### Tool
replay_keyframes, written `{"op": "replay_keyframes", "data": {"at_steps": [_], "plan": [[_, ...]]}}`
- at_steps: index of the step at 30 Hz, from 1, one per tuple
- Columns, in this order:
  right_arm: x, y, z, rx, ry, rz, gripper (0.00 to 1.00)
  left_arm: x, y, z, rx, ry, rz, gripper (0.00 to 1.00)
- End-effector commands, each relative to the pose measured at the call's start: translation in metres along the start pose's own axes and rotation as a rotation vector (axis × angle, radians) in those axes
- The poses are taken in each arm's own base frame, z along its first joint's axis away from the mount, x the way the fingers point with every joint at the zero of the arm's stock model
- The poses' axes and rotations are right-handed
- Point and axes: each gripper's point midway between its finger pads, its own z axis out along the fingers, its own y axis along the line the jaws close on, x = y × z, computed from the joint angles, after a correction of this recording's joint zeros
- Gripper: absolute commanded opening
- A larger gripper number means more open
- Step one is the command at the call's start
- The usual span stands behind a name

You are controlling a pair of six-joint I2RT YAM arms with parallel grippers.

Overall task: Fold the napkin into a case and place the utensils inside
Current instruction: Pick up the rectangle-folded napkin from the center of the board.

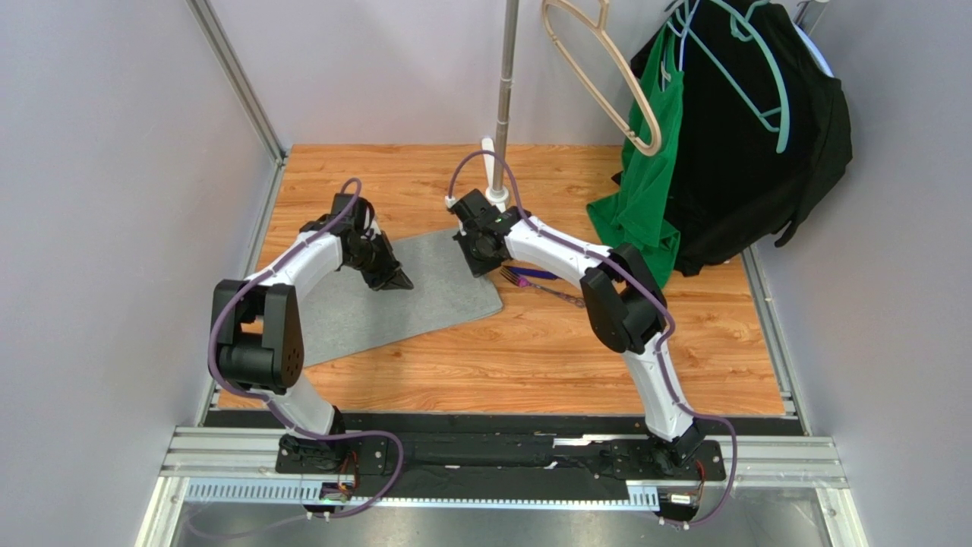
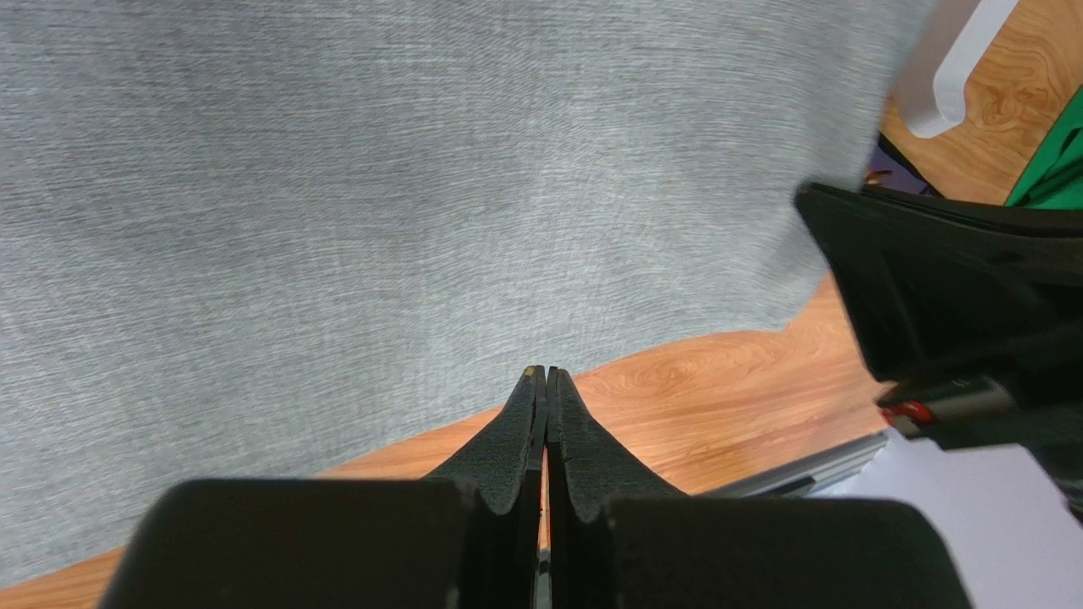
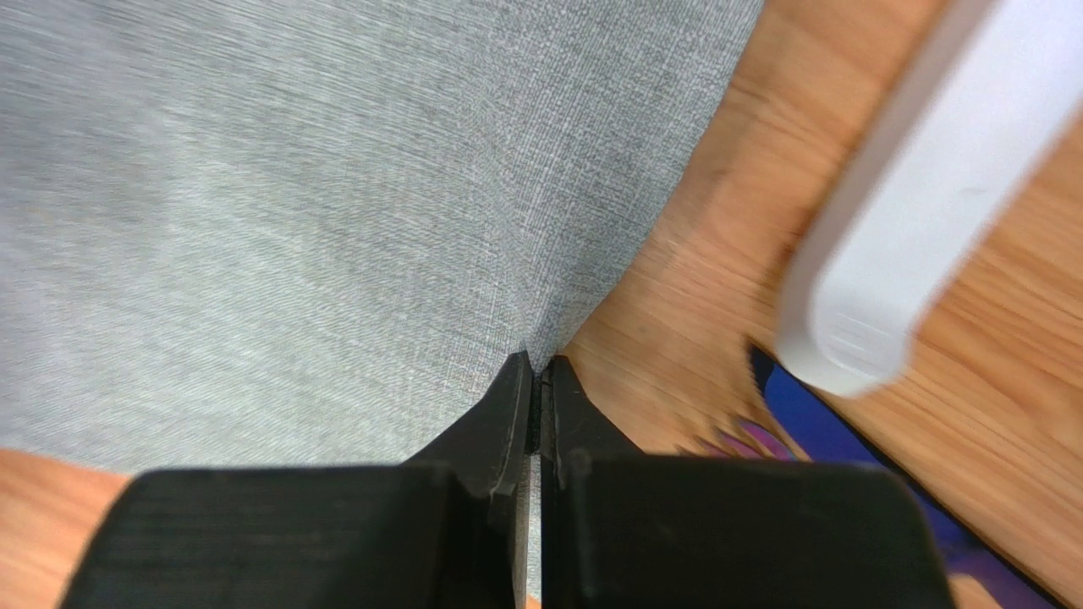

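Observation:
The grey napkin [image 1: 445,291] lies flat on the wooden table, its left part hidden under my left arm. It fills the left wrist view [image 2: 381,190] and much of the right wrist view [image 3: 318,190]. My left gripper [image 1: 405,284] is shut, its tips [image 2: 547,374] above the middle of the napkin with no cloth seen between them. My right gripper [image 1: 484,268] is shut at the napkin's right edge [image 3: 539,362], and the cloth runs into its tips. The dark purple utensil [image 1: 536,274] and the fork [image 1: 550,290] lie just right of the napkin; the fork's tines [image 3: 750,444] show blurred.
A white pole base [image 1: 491,160] stands behind the right gripper and shows in both wrist views [image 3: 890,241] [image 2: 947,76]. A green garment [image 1: 639,194] and a black garment [image 1: 764,148] hang at the back right beside a beige hanger [image 1: 605,68]. Walls flank the table.

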Motion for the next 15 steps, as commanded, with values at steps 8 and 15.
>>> {"op": "replay_keyframes", "data": {"at_steps": [8,15], "plan": [[-0.043,-0.055,-0.094,0.055,-0.159,0.037,0.00,-0.009,-0.043,0.012,0.092,0.021,-0.022,0.02],[-0.057,-0.080,-0.119,0.102,-0.207,0.040,0.00,-0.014,-0.064,0.010,0.131,0.018,-0.005,0.02]]}}
